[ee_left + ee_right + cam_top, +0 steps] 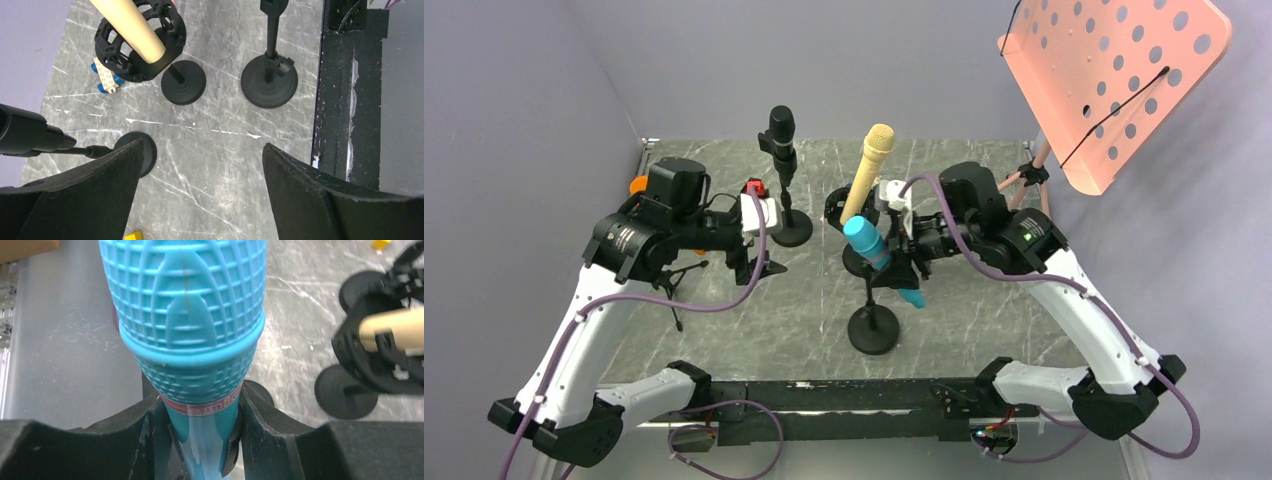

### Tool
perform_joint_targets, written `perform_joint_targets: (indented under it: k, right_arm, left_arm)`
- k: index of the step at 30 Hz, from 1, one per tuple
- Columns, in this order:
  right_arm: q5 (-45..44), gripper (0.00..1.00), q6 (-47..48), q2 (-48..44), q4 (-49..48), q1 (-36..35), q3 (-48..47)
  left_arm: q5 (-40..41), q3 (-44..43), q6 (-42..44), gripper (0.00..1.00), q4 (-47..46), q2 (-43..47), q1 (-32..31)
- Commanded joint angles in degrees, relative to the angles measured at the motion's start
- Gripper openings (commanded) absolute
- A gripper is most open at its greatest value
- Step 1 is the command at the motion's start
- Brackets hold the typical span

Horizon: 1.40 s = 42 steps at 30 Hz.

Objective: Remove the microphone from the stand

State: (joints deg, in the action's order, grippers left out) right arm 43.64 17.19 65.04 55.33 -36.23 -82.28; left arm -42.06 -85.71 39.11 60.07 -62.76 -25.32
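I read only the white letters "mic" on the red band (200, 408) around the turquoise mesh-headed microphone (185, 315); the rest is hidden toward 3 o'clock.

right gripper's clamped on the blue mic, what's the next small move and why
Probably slide the blue microphone a little up along its own tilted axis. The right gripper is shut on the handle just below the head, and from above the handle seems to sit in the clip of its stand. The left gripper is open, holding nothing.
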Motion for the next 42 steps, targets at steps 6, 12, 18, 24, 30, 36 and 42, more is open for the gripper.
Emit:
perform_joint_targets:
  k: [6,12,18,24,30,36,42]
  right_arm:
    - [2.9,0.00,7.3,4.2,-19.1,-8.3,-3.7]
    - [3.1,0.00,6.9,6.5,-27.5,-10.7,1.9]
    - [0.7,0.51,7.9,9.6,-22.3,-11.6,-1.4]
    - [-3.7,0.81,7.1,10.1,-17.0,-12.7,-5.6]
    - [-6.5,0.85,4.2,12.7,-11.9,-13.2,-13.0]
    - [-9.1,0.82,2.2,14.2,-8.6,-13.2,-15.6]
    - [-11.1,0.80,0.6,14.0,-6.4,-12.9,-15.6]
  left_arm:
    - [-1.4,9.4,-3.4,0.94,-2.5,10.3,-0.2]
    - [-4.4,18.9,-12.8,0.95,-14.2,14.8,-0.3]
    - [-5.6,23.6,-20.7,0.94,-27.0,13.3,-1.3]
    - [-6.2,28.8,-27.7,0.93,-42.4,11.0,-3.4]
    - [-9.0,32.5,-30.9,0.90,-51.2,10.0,-5.7]
    - [-9.4,35.8,-34.2,0.87,-57.4,9.1,-8.6]
    - [-7.5,36.5,-41.8,0.82,-64.4,6.1,-10.2]
